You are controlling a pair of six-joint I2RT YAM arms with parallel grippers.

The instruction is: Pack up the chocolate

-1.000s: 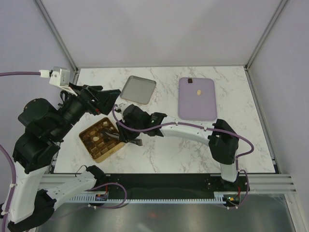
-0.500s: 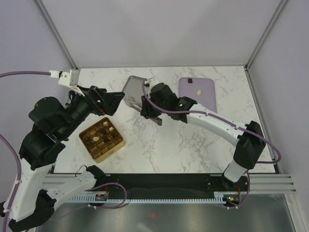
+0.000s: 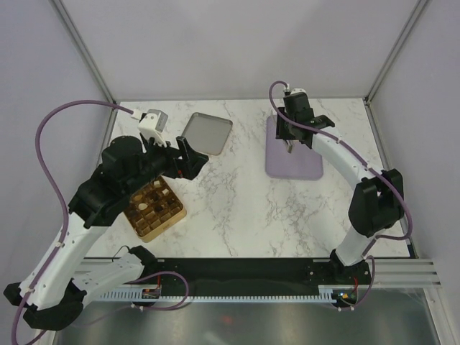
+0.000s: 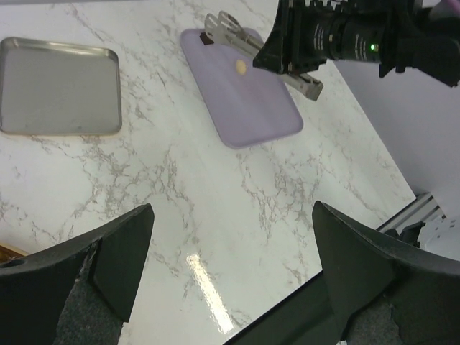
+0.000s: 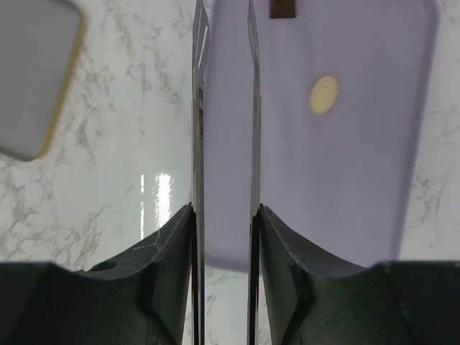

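Chocolate (image 5: 323, 95) lies in gold box (image 3: 167, 226) and on lilac tray (image 3: 302, 167); left fingers (image 4: 122, 251) wide, right fingers (image 5: 196, 144) slightly apart.

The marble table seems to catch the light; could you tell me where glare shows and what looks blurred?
Left wrist view: a bright glare streak on the table, and the left gripper looks soft in the foreground. Right wrist view: a pale reflection on the marble left of the right gripper, with the table behind it blurred. Top external view: even light, no strong glare.
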